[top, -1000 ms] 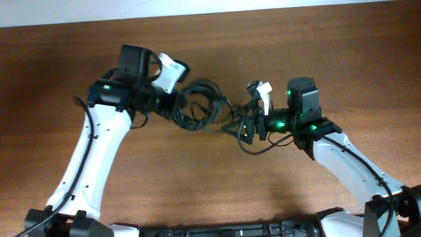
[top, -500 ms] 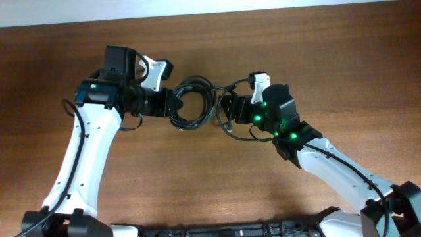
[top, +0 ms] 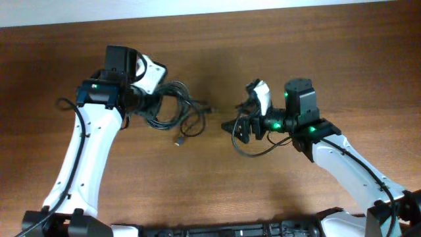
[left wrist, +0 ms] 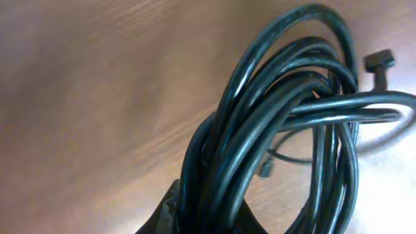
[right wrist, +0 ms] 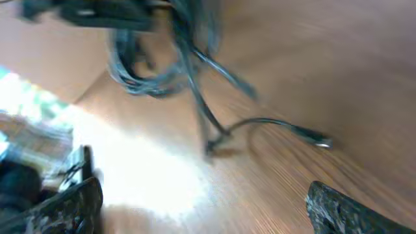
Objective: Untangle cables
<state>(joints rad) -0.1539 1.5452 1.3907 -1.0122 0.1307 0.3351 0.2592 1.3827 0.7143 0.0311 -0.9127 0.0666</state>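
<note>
whereas half a second ago both arms met over the coil near the middle of the bench (top: 197,191), the cables (top: 172,108) now sit further left, carried off with the left gripper (top: 150,101). the right gripper (top: 235,127) has stayed about where it was and no longer touches them. a strip of bare wood has opened between the coil and the right gripper where the two were joined before.

the left gripper is clamped on the bundle. its wrist view is filled with several black loops rising from between its jaws, and the wood shows through them. from the coil two loose tails trail toward the right. one ends in a small plug (top: 177,141) hanging in the air in front of the loops, and the other points at the right gripper without reaching it.

the right gripper stands apart and empty. in its wrist view its fingers (right wrist: 71,205) sit wide at the lower corners, with only wood between them and the cables blurred further off.

the far edge of the bench runs along the top of the overhead view, with a pale strip (top: 197,8) beyond it. the coil is held up, well clear of that edge. open wood shows in front of both grippers, between the arms, and at the far right.
</note>
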